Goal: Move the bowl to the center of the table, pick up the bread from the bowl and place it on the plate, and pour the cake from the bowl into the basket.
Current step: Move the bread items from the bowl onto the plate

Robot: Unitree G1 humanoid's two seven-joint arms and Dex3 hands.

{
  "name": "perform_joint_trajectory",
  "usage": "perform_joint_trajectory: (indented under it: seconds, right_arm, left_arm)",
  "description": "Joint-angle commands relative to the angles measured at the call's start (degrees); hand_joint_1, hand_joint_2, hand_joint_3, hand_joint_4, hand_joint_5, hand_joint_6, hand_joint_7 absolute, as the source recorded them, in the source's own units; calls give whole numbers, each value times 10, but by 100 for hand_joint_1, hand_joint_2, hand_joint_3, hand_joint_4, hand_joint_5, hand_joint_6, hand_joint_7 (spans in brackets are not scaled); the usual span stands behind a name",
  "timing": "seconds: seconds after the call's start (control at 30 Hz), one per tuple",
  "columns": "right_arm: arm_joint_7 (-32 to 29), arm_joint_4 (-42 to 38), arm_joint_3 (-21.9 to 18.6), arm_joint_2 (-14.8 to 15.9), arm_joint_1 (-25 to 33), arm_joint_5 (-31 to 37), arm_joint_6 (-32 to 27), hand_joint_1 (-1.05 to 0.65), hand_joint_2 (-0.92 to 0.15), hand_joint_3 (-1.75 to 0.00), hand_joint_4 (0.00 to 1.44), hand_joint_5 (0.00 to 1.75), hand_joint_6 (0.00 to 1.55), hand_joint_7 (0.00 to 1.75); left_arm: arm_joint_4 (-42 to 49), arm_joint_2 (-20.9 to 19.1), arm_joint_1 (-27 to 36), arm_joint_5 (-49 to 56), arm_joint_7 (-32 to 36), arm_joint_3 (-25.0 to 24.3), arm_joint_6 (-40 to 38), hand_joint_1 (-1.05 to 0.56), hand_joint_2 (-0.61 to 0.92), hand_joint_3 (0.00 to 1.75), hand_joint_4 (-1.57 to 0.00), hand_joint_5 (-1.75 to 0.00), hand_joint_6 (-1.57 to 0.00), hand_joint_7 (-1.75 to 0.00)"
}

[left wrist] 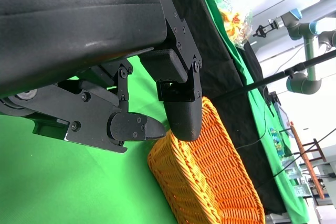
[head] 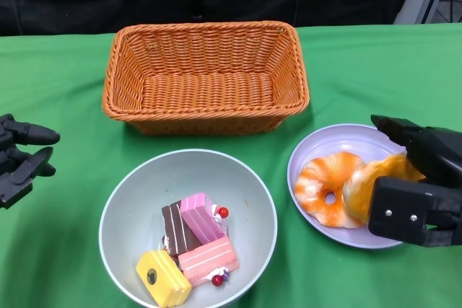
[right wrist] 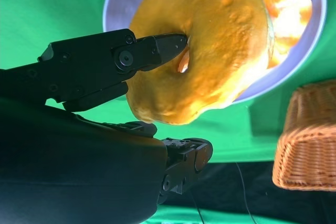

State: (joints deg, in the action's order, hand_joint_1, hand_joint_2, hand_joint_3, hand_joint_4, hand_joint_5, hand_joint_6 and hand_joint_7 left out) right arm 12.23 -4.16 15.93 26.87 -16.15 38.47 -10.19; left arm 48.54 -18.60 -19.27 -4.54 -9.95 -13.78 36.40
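Note:
A pale grey bowl (head: 123, 210) sits at the table's near middle, holding several cake pieces (head: 191, 247): pink, brown and yellow blocks with red cherries. To its right lies a lilac plate (head: 339, 135) with an orange-and-white ring bread (head: 323, 187) on it. My right hand (head: 420, 182) is open around a golden-yellow ring bread (head: 372, 182) over the plate's right side. In the right wrist view, a fingertip (right wrist: 170, 45) pokes into the yellow bread's (right wrist: 210, 40) hole above the plate (right wrist: 113, 3). My left hand (head: 20, 158) hovers left of the bowl, fingers nearly closed, holding nothing.
An orange wicker basket (head: 206, 77) stands behind the bowl and is seen in both wrist views (right wrist: 307, 140) (left wrist: 210, 177). Green cloth (head: 65, 91) covers the table. Robot arms and clutter show far off in the left wrist view.

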Motion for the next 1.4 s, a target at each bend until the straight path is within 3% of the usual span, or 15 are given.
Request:
perform_joint_trajectory:
  seconds: [0.03, 0.73, 1.4]
  right_arm:
    - [-17, -26, -8, -4, -21, -8, 12, -41, -92, -4, 23, 4, 15, 3]
    - [-33, -66, -17, -6, -63, -44, 44, -38, -92, -2, 37, 7, 25, 2]
    - [-13, -13, -34, 2, -51, -51, 26, -34, -92, -2, 40, 4, 27, 1]
  left_arm:
    - [-3, -12, 5, -2, -4, -2, 2, -10, 92, 28, -82, -116, -88, -78]
    - [7, -12, 1, 4, -2, 3, 9, -12, 92, 28, -82, -120, -89, -80]
    - [14, -14, -2, 2, -7, 2, 13, -10, 92, 29, -81, -117, -88, -78]
